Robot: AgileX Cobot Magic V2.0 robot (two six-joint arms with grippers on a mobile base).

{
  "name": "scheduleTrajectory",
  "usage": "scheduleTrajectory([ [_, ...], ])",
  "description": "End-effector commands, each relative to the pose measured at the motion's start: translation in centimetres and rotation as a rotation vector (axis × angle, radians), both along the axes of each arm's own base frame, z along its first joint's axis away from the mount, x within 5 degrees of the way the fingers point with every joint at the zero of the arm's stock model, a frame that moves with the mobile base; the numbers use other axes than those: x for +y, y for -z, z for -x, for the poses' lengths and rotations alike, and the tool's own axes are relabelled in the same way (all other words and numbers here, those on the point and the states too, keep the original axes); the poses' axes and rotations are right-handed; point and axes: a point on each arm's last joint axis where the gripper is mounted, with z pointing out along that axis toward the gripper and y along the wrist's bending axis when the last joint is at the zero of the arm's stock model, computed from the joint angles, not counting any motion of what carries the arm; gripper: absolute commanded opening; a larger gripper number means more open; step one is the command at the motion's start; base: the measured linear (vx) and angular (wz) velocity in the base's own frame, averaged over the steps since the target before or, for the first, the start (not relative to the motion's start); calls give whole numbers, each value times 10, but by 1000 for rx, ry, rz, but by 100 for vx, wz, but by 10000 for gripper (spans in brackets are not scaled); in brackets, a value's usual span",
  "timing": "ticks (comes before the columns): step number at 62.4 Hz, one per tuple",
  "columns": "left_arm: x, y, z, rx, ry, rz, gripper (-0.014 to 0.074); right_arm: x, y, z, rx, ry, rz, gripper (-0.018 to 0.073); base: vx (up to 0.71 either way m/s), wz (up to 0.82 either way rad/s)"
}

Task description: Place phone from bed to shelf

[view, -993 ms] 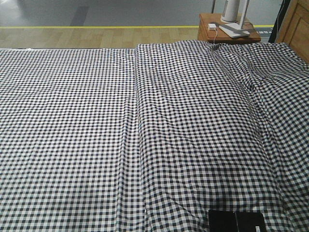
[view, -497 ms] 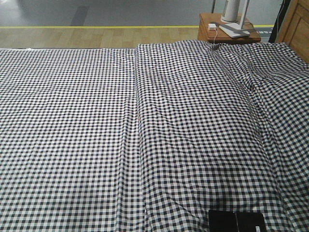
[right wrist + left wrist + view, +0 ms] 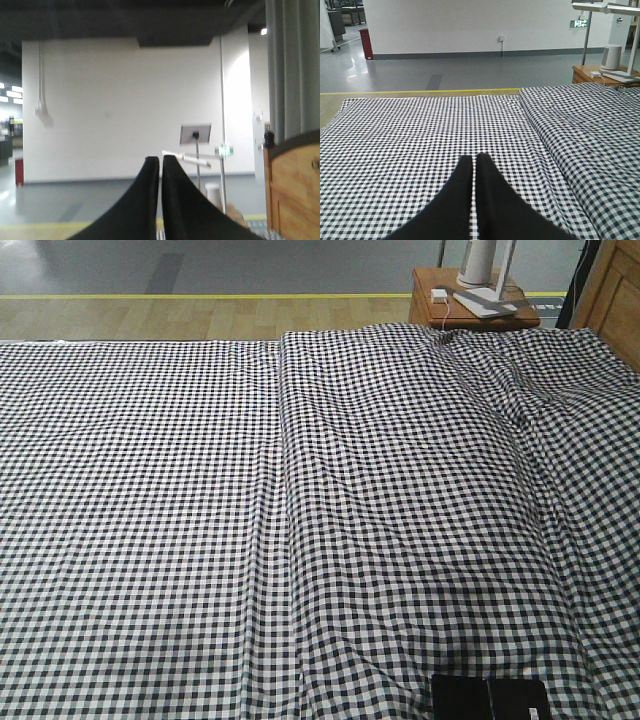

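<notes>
I'm looking at a mock bedroom staged inside a large hall. The bed point(image 3: 150, 490) and a small bedside table point(image 3: 425, 302) stand on wood flooring point(image 3: 150, 316) that ends at a yellow line point(image 3: 200, 296). Beyond it are a grey industrial floor point(image 3: 445, 75), a bare white wall point(image 3: 470, 25) and a lit exit sign point(image 3: 580, 23).

Front view looks steeply down on the bed point(image 3: 150, 490). 2 wrist views look level. Left one shares the bed.

A white wall point(image 3: 445, 25) backs glossy grey floor point(image 3: 470, 72), a yellow line point(image 3: 420, 92) and a reddish-brown bedside table point(image 3: 424, 308).
</notes>
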Motion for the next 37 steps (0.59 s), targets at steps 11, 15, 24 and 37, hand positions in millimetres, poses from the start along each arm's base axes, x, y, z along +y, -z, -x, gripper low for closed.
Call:
scheduleTrajectory([
  [11,0,-15,1,-108,2,11,1,-3,-30,-72,366,14,1,1,0,0],
  [15,0,-15,1,-108,2,11,1,-4,-22,-93,494,14,-3,11,0,0],
  [24,0,-15,1,-108,2,11,1,-5,4,-131,718,14,-9,68,0,0],
  [37,0,-15,1,-108,2,11,1,-6,41,-170,948,14,-15,304,0,0],
])
